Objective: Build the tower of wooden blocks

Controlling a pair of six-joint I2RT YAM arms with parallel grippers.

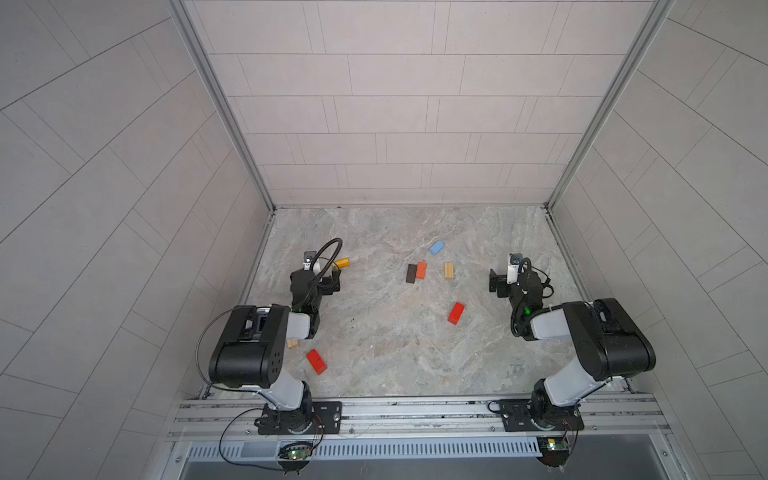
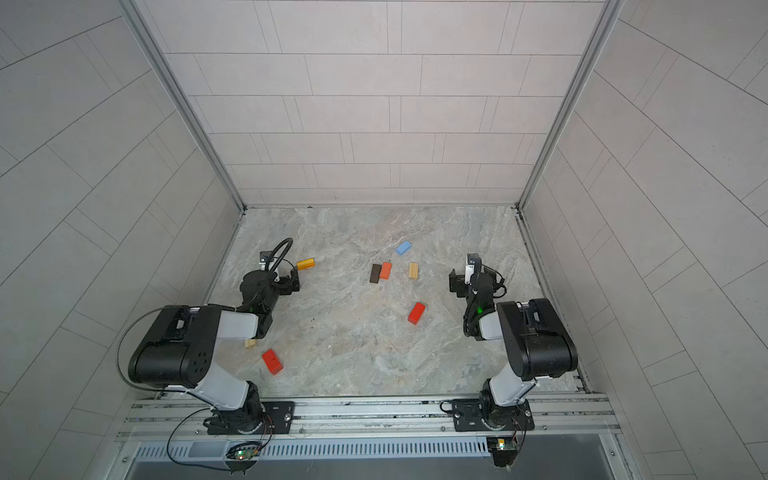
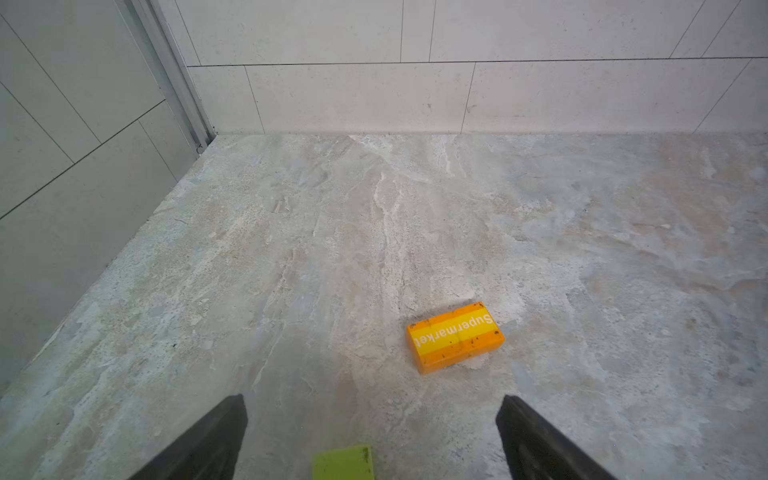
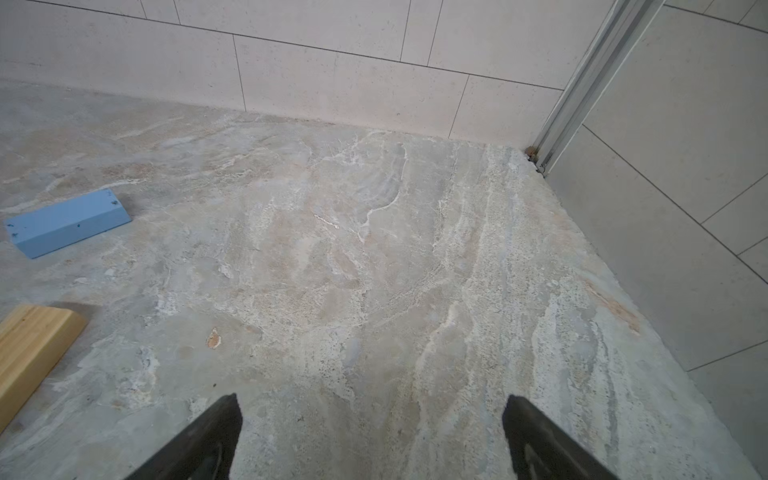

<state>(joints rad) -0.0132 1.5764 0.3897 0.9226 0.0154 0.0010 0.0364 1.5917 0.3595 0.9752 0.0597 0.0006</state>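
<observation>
Grey-veined marble tabletop [image 1: 395, 345] spreads wide under both claws, bare stone between the right pair of tips, a green block between the left. Pale tiled back wall [image 1: 415, 104] rises ahead of them, aluminium corner posts [image 1: 216, 104] flanking, and a slotted rail [image 1: 415, 411] behind.

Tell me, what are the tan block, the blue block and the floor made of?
The tan block looks like bare, unpainted wood: grain lines show. The blue block is probably wood too, under matte paint with small chips. The floor looks like veined grey stone, maybe only printed.
</observation>
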